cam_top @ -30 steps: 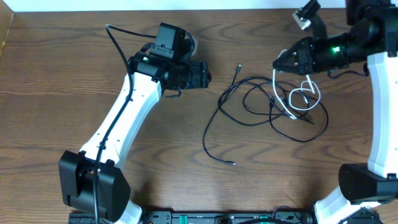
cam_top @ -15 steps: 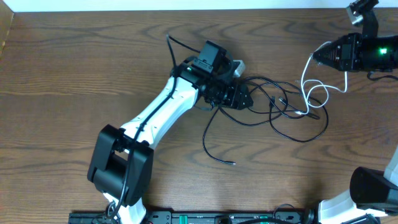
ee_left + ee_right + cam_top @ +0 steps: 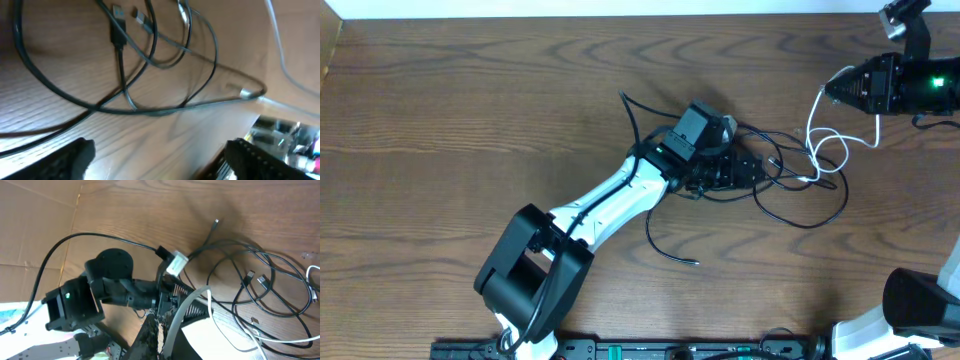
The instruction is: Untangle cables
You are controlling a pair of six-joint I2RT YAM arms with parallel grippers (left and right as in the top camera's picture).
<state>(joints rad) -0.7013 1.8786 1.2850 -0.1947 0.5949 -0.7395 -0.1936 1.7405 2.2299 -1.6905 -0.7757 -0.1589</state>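
Left arm swings in from the left half of the table (image 3: 440, 120) and now reaches across to the tangle, its left gripper (image 3: 752, 168) low over the black loops. Its fingers (image 3: 80, 152) stand wide apart with nothing between them: released, no grasp yet. Right gripper (image 3: 827, 92) is up near the far right corner, where it was half a second ago, clenched on the white cable (image 3: 817, 140), which hangs from it in a slack loop down into the knot. Black cable (image 3: 117, 35) lies flat on the wood right of centre, coiled in several overlapping loops, one tail trailing toward the near edge. Reading: white cable is lifted and held; the left arm looks set to pin or take the black one so the two can be drawn apart. Separation not yet done. Hard to make out: the left wrist covers part of the tangle from overhead, so how the white threads through the black there is unclear. Left wrist view is blurred, plug ends only roughly legible. Right wrist view shows its own fingertips poorly. Right arm is cut off at the frame edge.
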